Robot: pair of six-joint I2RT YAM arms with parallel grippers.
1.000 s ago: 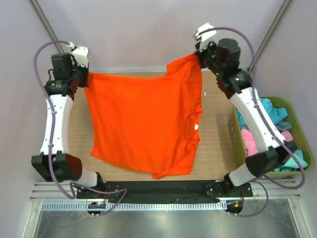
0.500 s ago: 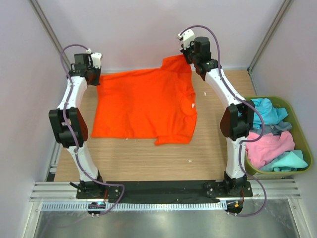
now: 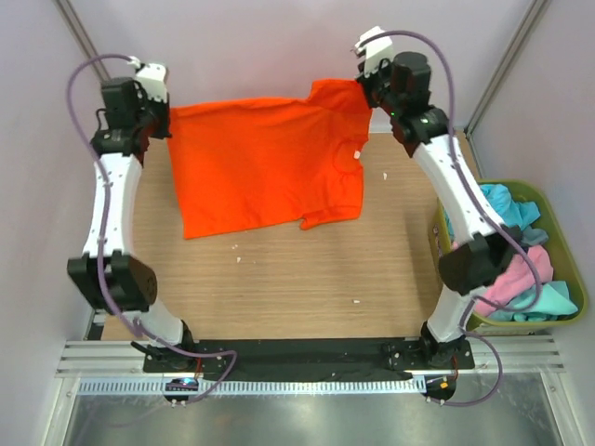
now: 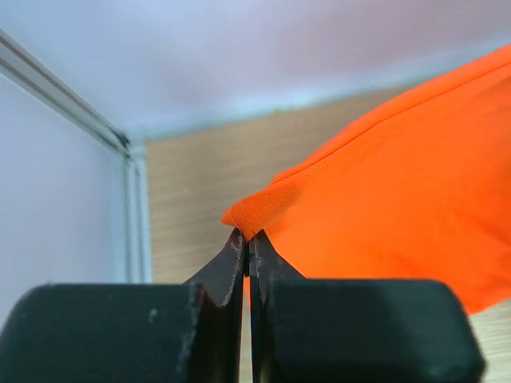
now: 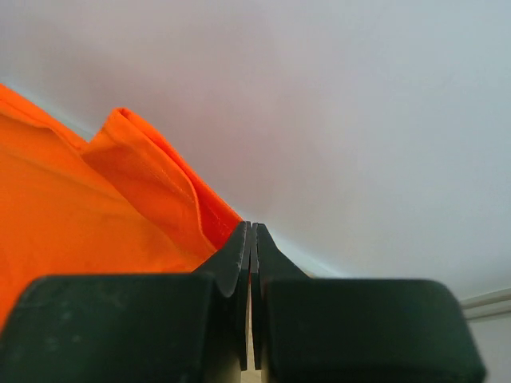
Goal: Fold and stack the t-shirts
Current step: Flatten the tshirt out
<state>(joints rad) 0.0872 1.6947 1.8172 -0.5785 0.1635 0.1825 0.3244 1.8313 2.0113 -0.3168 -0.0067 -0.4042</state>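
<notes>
**Orange shirt pinched at two corners, far side of table**

Your left gripper (image 3: 158, 119) is clamped on the orange t-shirt (image 3: 265, 163) at its far-left corner. In the left wrist view the fingers (image 4: 236, 259) meet on a bit of hem. Your right gripper (image 3: 364, 88) is closed on the far-right corner by the sleeve; in the right wrist view the fingertips (image 5: 239, 243) are pressed together with orange cloth against them.

The shirt is spread between the two grippers over the far half of the table (image 3: 297, 288). Its near edge is slanted, lower on the left. You can't tell whether that edge touches the wood.

The other t-shirts, turquoise (image 3: 507, 206) and pink (image 3: 522, 271), are heaped in the olive-green bin (image 3: 569, 321) at the right edge. A few white specks (image 3: 355, 300) lie on the bare wood.
</notes>
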